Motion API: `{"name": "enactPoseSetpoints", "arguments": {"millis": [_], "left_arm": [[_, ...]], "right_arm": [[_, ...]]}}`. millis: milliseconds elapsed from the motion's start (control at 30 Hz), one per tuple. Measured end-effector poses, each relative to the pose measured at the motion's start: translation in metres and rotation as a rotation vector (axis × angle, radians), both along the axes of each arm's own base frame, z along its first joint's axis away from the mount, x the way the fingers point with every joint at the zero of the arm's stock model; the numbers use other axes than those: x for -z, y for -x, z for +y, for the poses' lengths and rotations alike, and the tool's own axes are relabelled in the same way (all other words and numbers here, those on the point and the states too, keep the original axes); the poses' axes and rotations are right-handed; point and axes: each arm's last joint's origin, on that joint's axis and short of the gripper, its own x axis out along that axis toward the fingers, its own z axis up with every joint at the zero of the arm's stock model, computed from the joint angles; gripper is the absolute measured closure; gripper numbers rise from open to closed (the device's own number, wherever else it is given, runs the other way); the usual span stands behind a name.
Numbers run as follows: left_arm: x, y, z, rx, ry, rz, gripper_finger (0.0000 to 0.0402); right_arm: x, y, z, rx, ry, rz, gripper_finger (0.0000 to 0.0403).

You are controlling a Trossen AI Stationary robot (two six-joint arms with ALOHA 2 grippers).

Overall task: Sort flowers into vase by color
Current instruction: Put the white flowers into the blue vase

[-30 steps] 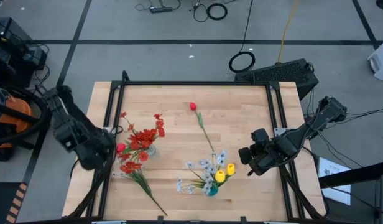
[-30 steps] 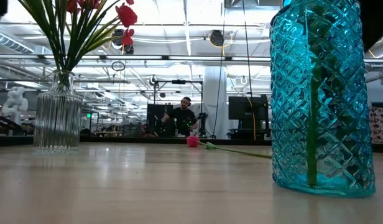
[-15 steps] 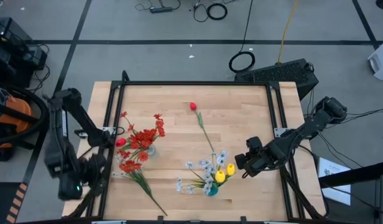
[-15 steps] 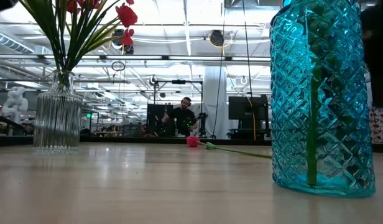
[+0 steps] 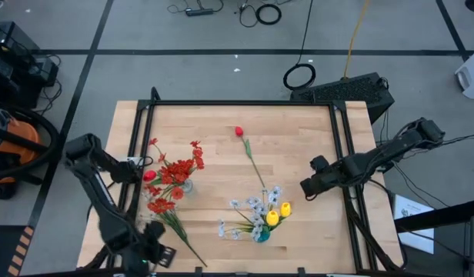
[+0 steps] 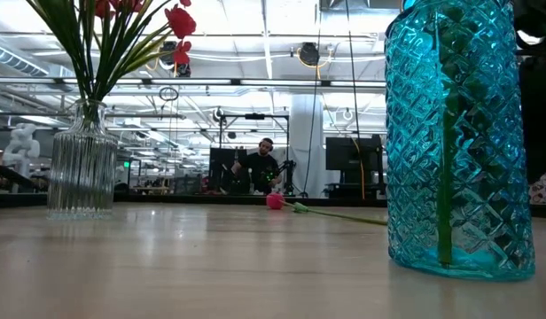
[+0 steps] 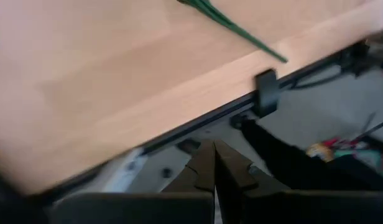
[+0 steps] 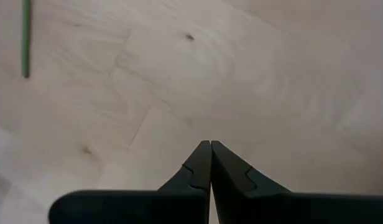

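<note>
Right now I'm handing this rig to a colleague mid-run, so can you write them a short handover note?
Left claw: shut, empty, at the table's near left corner.
Right claw: shut, empty, over bare wood by the right edge.
Clear ribbed vase: holds the red flowers.
Blue vase: holds the white sprays and yellow tulips.
Red tulip: lies loose mid-table, bloom toward the far side.
Green leafy stem: lies flat on the table beside the clear vase.
Done: most stems sorted.
Left: the red tulip likely goes in the clear vase; check the loose green stem.
</note>
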Motion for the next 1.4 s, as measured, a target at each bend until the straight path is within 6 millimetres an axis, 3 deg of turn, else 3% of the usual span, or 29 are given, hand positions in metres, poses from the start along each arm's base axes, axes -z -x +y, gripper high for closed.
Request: {"name": "enactPoseSetpoints", "arguments": {"millis": [233,500,667,1400], "left_arm": [[0.038,-0.032,-0.015,-0.116,0.039,0.041,0.0400],[0.069,-0.053,-0.015,-0.372,0.046,0.105,0.0400],[0.083,-0.065,-0.006,-0.379,-0.021,0.105,0.0389],[0.090,-0.101,0.026,-0.470,-0.073,0.082,0.0372]], "right_arm": [[-0.003,0.010,-0.009,-0.122,0.051,-0.049,0.0403],[-0.005,0.010,-0.011,-0.206,0.102,-0.060,0.0403],[-0.005,0.010,-0.011,-0.234,0.111,-0.057,0.0403],[-0.006,0.010,-0.011,-0.288,0.124,-0.052,0.0403]]}}
